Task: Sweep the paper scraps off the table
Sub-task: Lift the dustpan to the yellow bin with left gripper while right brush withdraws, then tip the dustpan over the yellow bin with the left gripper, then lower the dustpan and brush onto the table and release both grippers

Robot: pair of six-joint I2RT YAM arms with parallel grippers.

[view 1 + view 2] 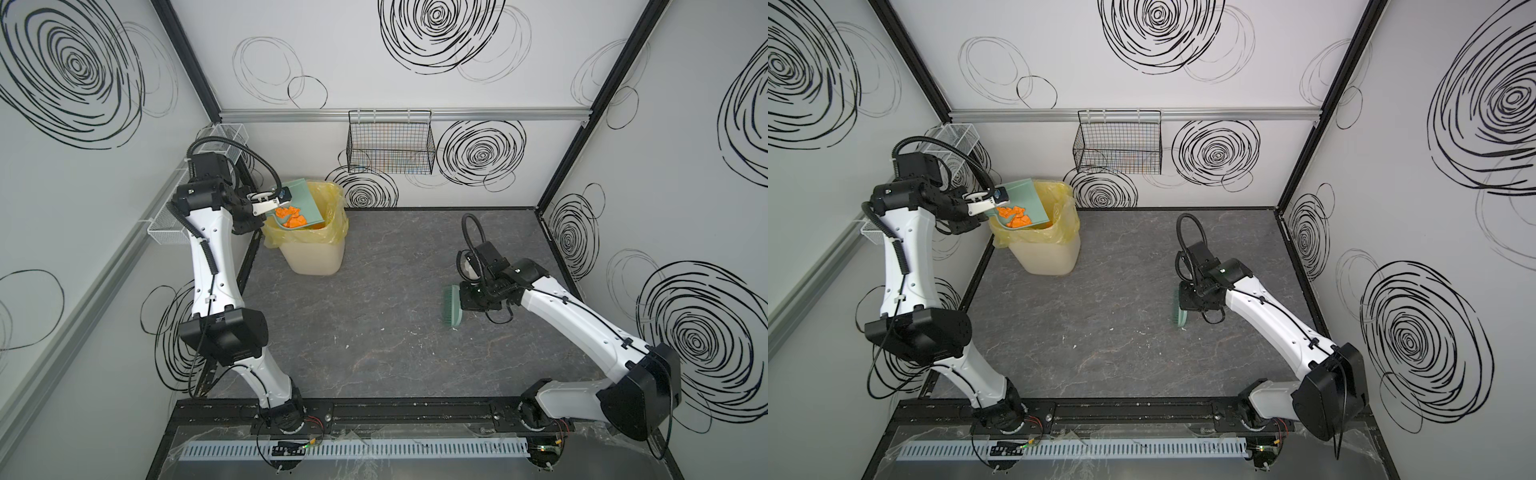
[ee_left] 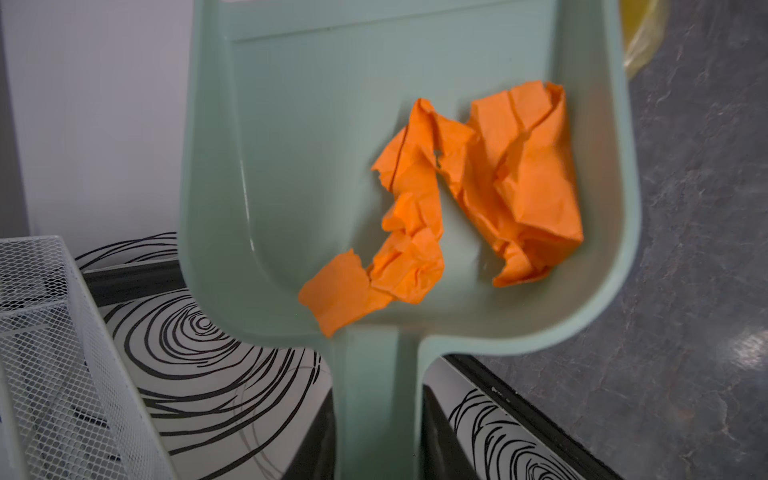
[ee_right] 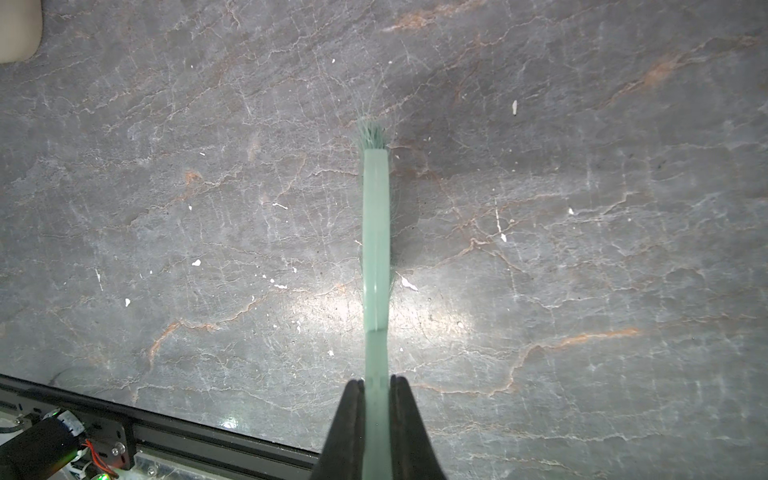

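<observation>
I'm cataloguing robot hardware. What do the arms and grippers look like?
The left arm and right arm have white tapered links between bulky black joint housings. A black ribbed hose loops over each wrist; thin black cables run along the links. The right gripper has dark wedge-shaped fingers.

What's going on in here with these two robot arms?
The left arm holds a green dustpan in its jaws, tilted over the yellow-lined bin, with orange paper scraps in it. The right arm clamps a green brush in its jaws, low over the table. No scraps show there, only tiny pale flecks.
</observation>
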